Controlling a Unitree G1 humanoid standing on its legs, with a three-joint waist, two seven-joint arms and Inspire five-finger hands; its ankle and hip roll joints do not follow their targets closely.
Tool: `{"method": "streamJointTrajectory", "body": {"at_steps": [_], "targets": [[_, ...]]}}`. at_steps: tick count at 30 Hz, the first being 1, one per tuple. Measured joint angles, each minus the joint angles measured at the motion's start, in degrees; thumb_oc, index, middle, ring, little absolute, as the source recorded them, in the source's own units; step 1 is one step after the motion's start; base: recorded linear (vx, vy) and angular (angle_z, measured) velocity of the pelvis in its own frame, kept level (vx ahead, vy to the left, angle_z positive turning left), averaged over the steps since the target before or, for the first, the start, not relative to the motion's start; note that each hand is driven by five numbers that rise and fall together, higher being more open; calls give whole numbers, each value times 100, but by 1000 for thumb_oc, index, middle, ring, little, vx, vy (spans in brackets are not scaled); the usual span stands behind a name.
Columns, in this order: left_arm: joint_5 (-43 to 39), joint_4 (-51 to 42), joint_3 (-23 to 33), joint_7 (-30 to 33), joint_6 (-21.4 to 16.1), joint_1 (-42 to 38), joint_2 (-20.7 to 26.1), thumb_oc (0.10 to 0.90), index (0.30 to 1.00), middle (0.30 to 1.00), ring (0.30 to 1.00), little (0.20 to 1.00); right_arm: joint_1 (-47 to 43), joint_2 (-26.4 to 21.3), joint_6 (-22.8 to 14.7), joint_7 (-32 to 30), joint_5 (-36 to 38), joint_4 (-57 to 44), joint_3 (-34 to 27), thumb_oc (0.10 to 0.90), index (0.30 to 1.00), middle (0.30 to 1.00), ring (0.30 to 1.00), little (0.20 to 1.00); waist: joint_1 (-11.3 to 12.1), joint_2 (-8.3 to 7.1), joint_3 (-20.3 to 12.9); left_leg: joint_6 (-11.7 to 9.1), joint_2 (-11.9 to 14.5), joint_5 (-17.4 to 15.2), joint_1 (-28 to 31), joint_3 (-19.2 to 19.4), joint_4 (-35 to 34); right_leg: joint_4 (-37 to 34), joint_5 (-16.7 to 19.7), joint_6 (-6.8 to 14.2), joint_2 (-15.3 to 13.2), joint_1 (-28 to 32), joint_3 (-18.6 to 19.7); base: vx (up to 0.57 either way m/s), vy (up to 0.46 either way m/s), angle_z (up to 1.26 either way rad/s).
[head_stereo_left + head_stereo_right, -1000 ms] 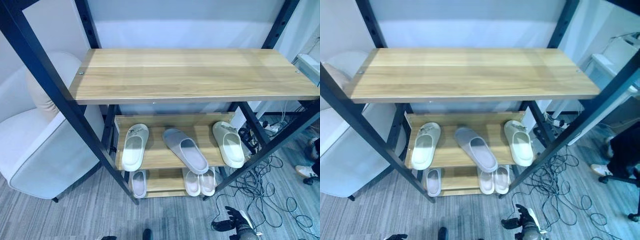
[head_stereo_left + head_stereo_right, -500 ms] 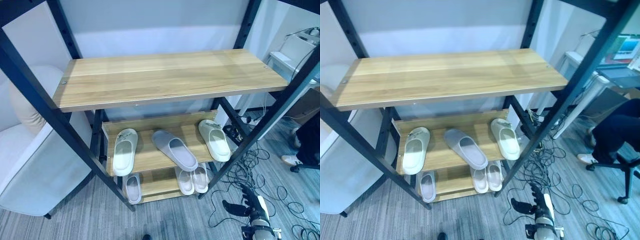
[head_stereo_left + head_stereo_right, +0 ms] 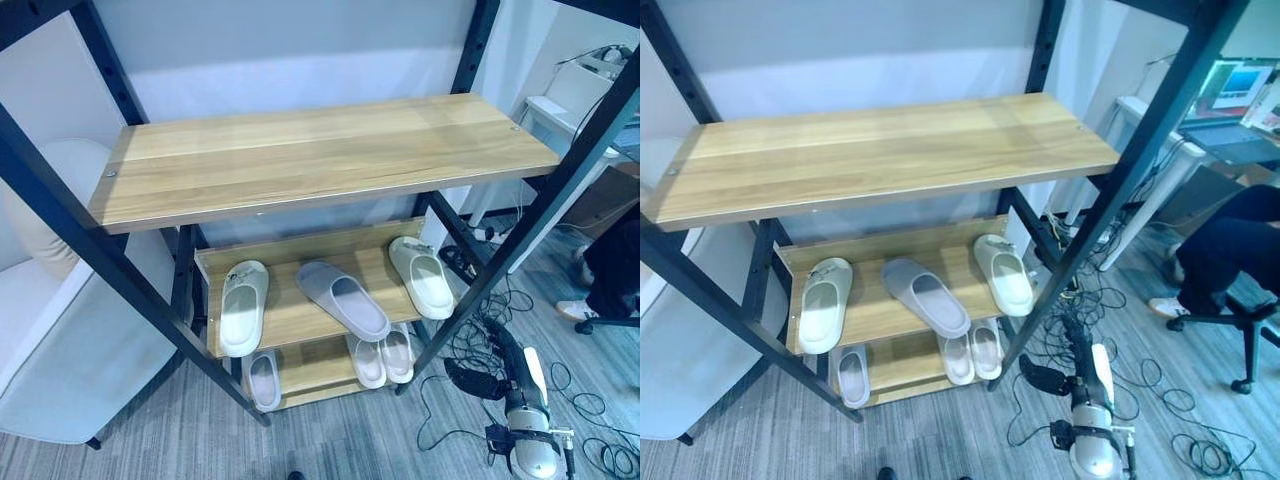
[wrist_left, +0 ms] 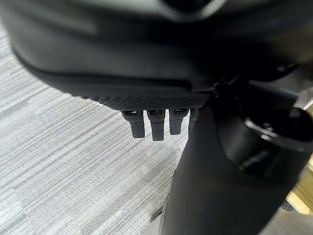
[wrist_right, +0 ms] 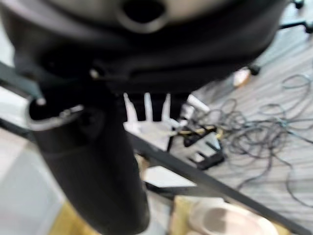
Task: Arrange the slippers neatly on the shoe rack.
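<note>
Grey slipper (image 3: 343,300) (one), pale slippers (image 3: 243,306), apparently five

An office: a laptop (image 3: 1240,88) on a desk (image 3: 1160,125), a seated person (image 3: 1215,255).

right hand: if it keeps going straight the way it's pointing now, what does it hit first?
Probably the shoe rack's black front post. The right hand sits low beside the rack, pointing up toward it, and its wrist view shows the bar crossing just past the fingers. Depth is unclear.

My shoe rack (image 3: 120,262) has matt black metal posts and pale, smooth wooden shelves; its slippers (image 3: 344,300) look soft, matt foam.
</note>
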Motion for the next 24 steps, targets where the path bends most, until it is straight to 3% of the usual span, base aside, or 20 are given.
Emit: {"method": "streamJointTrajectory", "body": {"at_steps": [8,13,24], "targets": [[0,-18,-1,6,0,-6,10,800,900,900,900,900,17,-49,-43,45,1,-164,110,800,900,900,900,900,-6,-10,48,0,11,-1,-9,26,0,54,0,5,4,-46,9,-18,31,-2],[-1,-92,42,8,-2,5,54,800,900,900,900,900,-215,-228,-47,180,20,-175,498,800,900,900,900,900,30,-86,108,13,3,-11,-16,62,0,89,-6,15,0,-86,16,-5,14,-2],[-2,-122,245,3,-12,41,13,800,900,900,900,900,-668,-417,-151,429,19,-394,952,800,900,900,900,900,413,-100,117,40,-46,10,-31,-163,2,-20,-31,34,-26,63,-175,17,1,11]]}}
